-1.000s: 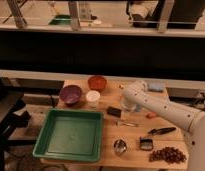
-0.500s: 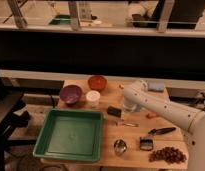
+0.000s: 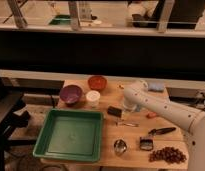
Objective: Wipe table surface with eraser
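Observation:
The light brown wooden table surface [image 3: 133,134] carries all the items. The eraser [image 3: 114,112], a small flat black block, lies on it near the middle, just right of the white cup [image 3: 93,98]. My white arm comes in from the lower right and bends over the table. Its gripper [image 3: 126,105] hangs down just right of the eraser and slightly behind it, close above the tabletop. I cannot tell whether it touches the eraser.
A green tray [image 3: 44,135] fills the front left. A purple bowl [image 3: 71,93] and a red bowl [image 3: 97,81] stand at the back. A pale blue block [image 3: 156,87] lies back right. A black-handled tool [image 3: 161,131], a metal cup [image 3: 119,146] and a dark reddish cluster [image 3: 168,155] sit front right.

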Controlling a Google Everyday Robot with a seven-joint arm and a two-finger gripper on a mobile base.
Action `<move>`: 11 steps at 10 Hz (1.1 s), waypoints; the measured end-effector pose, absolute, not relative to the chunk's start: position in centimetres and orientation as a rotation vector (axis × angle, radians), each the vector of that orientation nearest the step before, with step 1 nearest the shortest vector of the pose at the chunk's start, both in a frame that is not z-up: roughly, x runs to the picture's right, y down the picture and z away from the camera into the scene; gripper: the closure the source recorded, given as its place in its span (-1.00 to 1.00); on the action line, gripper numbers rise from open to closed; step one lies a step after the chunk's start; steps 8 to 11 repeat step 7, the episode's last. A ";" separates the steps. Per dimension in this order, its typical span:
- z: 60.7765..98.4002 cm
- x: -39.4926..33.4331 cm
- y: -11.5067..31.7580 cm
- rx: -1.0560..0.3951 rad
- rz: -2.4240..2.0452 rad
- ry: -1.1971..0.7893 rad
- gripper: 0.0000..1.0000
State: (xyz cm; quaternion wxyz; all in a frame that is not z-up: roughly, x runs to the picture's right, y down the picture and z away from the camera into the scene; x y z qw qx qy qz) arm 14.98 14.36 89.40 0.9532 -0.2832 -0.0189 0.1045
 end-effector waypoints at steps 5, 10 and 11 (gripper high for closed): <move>89.3 18.2 14.3 -0.581 0.234 -0.006 1.00; 89.4 18.0 14.2 -0.583 0.230 -0.003 1.00; 89.4 18.0 14.2 -0.583 0.230 -0.003 1.00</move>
